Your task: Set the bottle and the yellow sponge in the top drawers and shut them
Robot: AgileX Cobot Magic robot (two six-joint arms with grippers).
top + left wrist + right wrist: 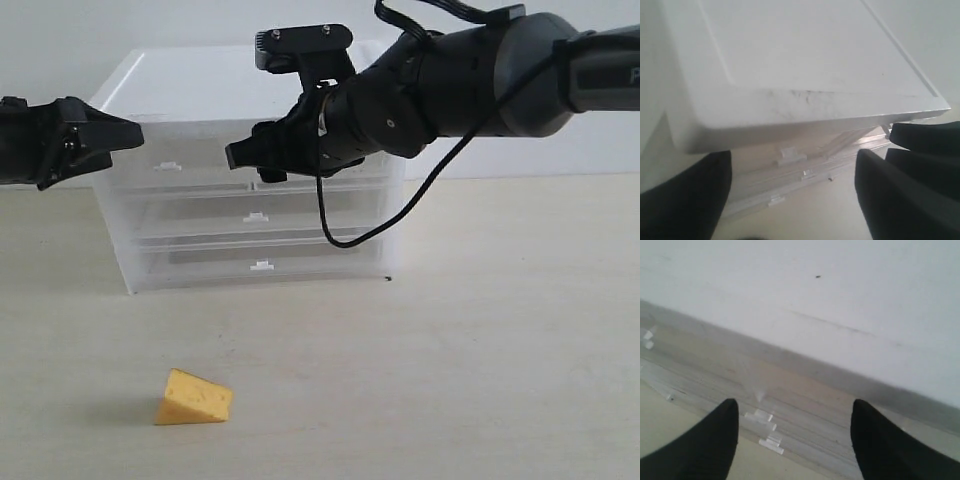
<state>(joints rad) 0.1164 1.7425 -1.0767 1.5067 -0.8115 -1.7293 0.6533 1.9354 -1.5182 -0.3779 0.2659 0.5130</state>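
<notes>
On the near left of the tabletop (480, 350), the yellow sponge (193, 398), a wedge flat on one face, well apart from the cabinet (250, 85) at the far side. In the cabinet's uppermost row, the top drawers (170, 160), translucent, the left one flush with the front, the right one largely hidden behind the right arm (480, 80). Left fingers (685, 205) apart, nothing between, in the air at the cabinet's top left corner, level with the left drawer. Right fingers (700, 445) apart too, empty, just in front of the right drawer, touching or not unclear
</notes>
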